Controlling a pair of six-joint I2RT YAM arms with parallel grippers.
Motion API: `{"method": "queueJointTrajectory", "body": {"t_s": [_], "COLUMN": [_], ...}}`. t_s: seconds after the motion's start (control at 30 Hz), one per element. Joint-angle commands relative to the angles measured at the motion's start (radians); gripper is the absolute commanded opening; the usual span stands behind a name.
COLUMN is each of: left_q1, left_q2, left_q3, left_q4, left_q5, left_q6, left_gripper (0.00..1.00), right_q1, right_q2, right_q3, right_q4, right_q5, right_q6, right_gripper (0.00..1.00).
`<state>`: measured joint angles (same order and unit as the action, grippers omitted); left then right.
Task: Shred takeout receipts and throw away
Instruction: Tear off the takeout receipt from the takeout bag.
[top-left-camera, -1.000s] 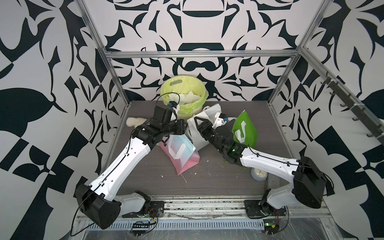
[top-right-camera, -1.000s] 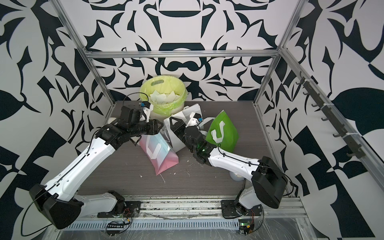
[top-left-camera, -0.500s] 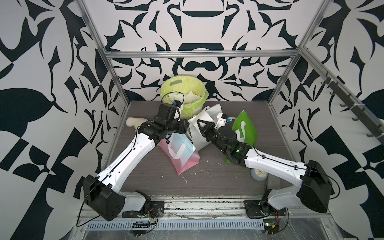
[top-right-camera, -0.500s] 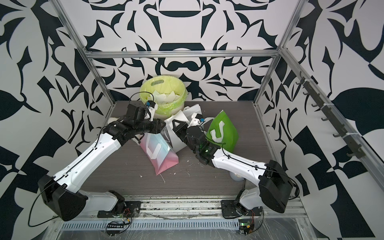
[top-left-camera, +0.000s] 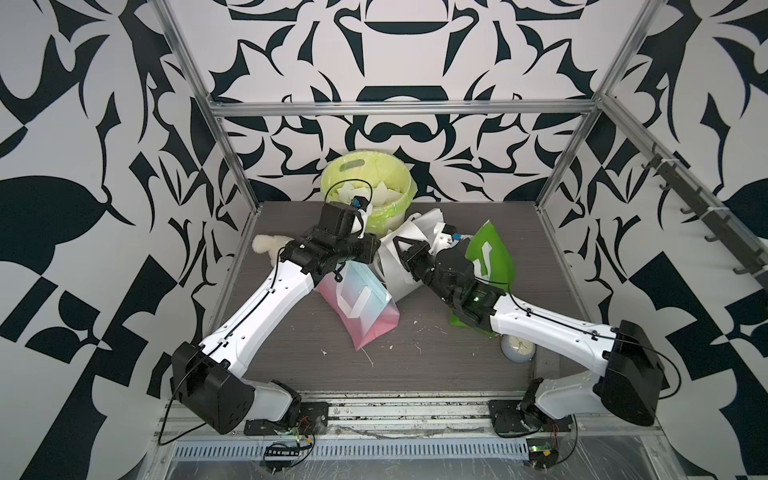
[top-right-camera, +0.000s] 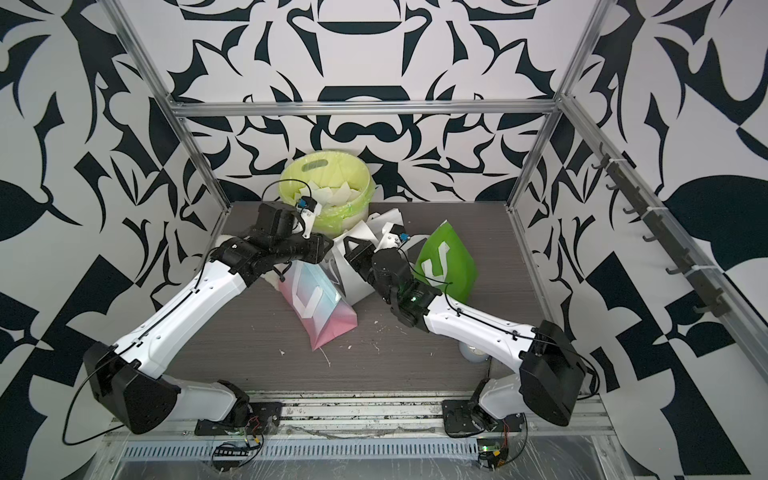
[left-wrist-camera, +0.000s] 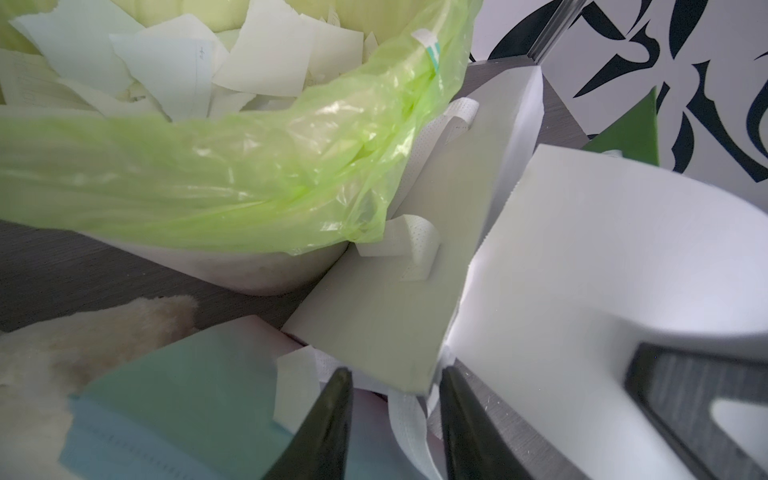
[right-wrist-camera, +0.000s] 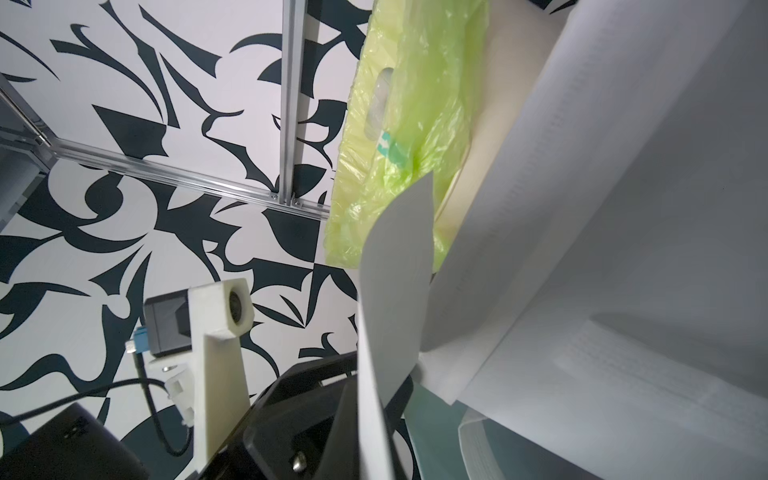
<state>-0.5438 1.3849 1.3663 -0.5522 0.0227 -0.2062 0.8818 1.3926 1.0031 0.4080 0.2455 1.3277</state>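
White gift bag stands clamped between the closed jaws of the right gripper, just toward 5 o'clock from the green-lined bin at 12 o'clock on the table; torn scraps fill that bin. Left gripper, at its 9 o'clock, has 2 fingers parted, straddling a corner of the white gift bag.

Left hand cut off by edge – plush toy blurred.
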Motion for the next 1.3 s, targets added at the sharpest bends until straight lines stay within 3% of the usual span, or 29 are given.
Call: {"method": "queueJointTrajectory", "body": {"t_s": [0.0,0.2,0.37,1.27], "left_q1": [0.002,0.002,0.002,0.008], "left_q2": [-0.001,0.010,0.024,0.043], "left_q3": [-0.024,-0.034,-0.046,-0.091], "left_q4": [0.022,0.044,0.039,0.075], "left_q5": [0.001,0.029,0.027,0.023], "left_q6": [0.017,0.010,0.011,0.022], "left_gripper": [0.34,0.30,0.21,0.10], "right_q1": [-0.005,-0.009,-0.014,-0.022], "right_q2": [-0.030,-0.016,-0.008,0.001], "right_q3": [0.057,0.078,0.101,0.173], "right_q4": [0.026,0.026,0.026,0.029], "right_q5": [-0.007,-0.021,-0.034,-0.042], "right_q6": [-0.029,-0.033,-0.040,-0.059], "right_gripper": [0.00,0.00,0.00,0.00]}}
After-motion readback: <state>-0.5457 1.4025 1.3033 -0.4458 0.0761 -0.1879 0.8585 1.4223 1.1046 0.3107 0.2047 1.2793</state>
